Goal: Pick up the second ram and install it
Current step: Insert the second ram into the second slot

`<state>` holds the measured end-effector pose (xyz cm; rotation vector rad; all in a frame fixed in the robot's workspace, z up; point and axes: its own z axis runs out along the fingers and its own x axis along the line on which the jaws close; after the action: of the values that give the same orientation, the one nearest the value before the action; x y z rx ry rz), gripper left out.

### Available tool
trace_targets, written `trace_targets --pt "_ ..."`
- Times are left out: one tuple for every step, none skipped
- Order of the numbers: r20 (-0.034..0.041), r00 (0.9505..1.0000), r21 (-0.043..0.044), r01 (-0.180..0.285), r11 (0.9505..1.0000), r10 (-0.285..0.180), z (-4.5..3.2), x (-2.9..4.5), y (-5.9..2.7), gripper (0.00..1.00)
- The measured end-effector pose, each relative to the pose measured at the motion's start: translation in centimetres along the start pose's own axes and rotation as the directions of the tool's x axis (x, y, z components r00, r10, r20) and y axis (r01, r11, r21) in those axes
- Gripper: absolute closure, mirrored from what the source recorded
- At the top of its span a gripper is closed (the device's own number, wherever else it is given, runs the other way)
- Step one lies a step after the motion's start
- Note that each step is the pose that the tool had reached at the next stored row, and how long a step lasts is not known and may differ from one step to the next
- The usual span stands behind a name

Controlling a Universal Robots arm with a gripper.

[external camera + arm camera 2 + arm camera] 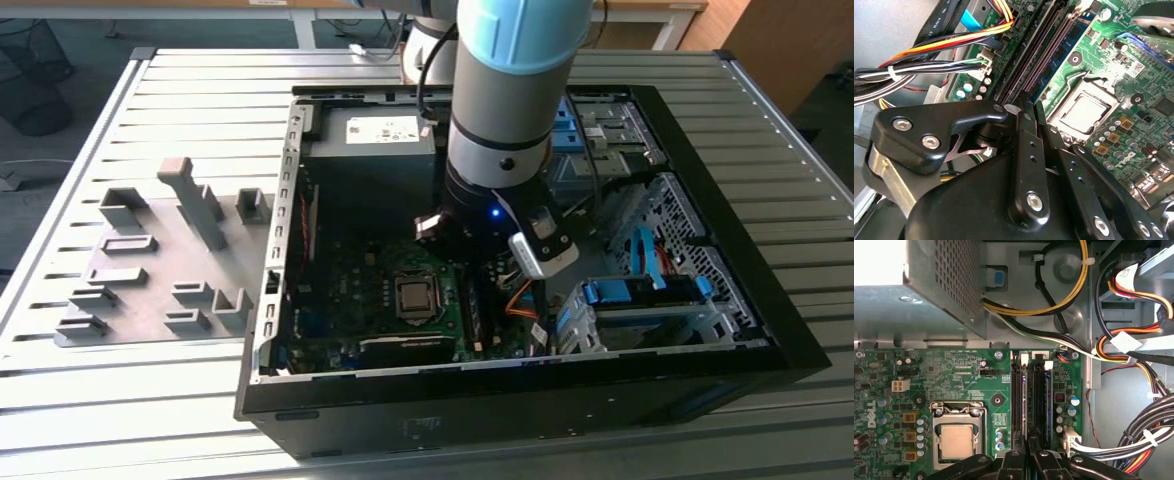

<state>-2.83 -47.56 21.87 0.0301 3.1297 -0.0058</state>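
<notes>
Open computer case (pixel 781 345) on the slatted surface (pixel 200 80) holds a green board (pixel 964 375) with a silver processor chip (pixel 956 440), black slot rails (pixel 1017 400) and bundled cables (pixel 1124 347). Claw (pixel 1030 442) hangs just over the rails, fingers (pixel 1015 460) pressed close together. A bluish memory stick (pixel 1047 400) sits seated in a slot beside the claw; whether this is the second ram is hard to tell, the arm hiding that spot in the exterior view.

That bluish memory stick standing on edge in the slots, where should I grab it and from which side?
Take the memory stick by its upper long edge, pinching its two flat faces, and come straight down from above. It stands on edge among the black slot rails, so probably only its top is free.
</notes>
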Motion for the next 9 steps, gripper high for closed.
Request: trace_targets --pt "0.0 1.0 -0.0002 0.0 1.0 0.0 0.04 0.0 0.02 0.86" --pt "0.0001 1.0 -0.0003 0.0 1.0 0.0 0.07 0.0 0.04 0.86" --pt "0.0 1.0 -0.0003 0.0 1.0 0.0 0.1 0.0 0.05 0.86" --pt "0.0001 1.0 -0.0004 0.0 1.0 0.0 0.13 0.0 0.07 0.86" --pt "0.0001 1.0 -0.0004 0.0 1.0 0.0 0.16 0.0 0.08 0.86" --pt "0.0 1.0 -0.0003 0.0 1.0 0.0 0.18 0.01 0.07 0.86" --pt "0.0001 1.0 -0.0004 0.0 1.0 0.0 0.21 0.01 0.08 0.86" --pt "0.0 1.0 -0.0004 -0.001 1.0 0.001 0.22 0.01 0.08 0.86" --pt "0.0 1.0 -0.0003 -0.001 1.0 0.001 0.23 0.01 0.08 0.86"
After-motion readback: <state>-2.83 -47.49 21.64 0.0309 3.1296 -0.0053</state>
